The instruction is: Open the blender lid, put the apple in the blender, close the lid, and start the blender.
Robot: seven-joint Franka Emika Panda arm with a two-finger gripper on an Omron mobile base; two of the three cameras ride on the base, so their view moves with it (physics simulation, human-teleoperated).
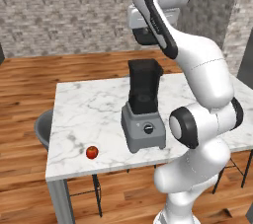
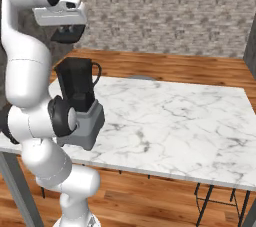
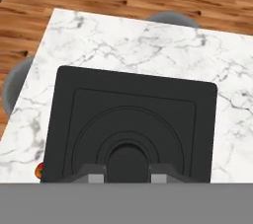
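At the far left of the left base view, the apple [image 1: 92, 152] lies on the marble table [image 1: 89, 109] near its front left corner, well apart from everything else. A grey round stool seat [image 1: 43, 128] pokes out beyond the table's left edge.

Further right stands the blender [image 1: 143, 107]: grey wedge base with its black dial facing the robot, the dark square jar rising from it. The blender lid [image 3: 131, 119] is off the jar, held in the claw above the open top; in the hand view it shows as a black square with raised rings and a round knob in the middle.

Above it hangs the claw [image 3: 127, 172], pointing straight down. Its two fingertips [image 3: 91, 174] stand close together, one on either side of the lid's central knob. The jaws are nearly together, and they pinch the knob; in the base views the hand looks a little above the jar's top.

The relation that matters: the lid lies directly beneath the claw, knob centred between the tips, and with the lid already off, the next move is to carry it aside and set it down. The apple lies down and to the left of the claw, near the table's edge.
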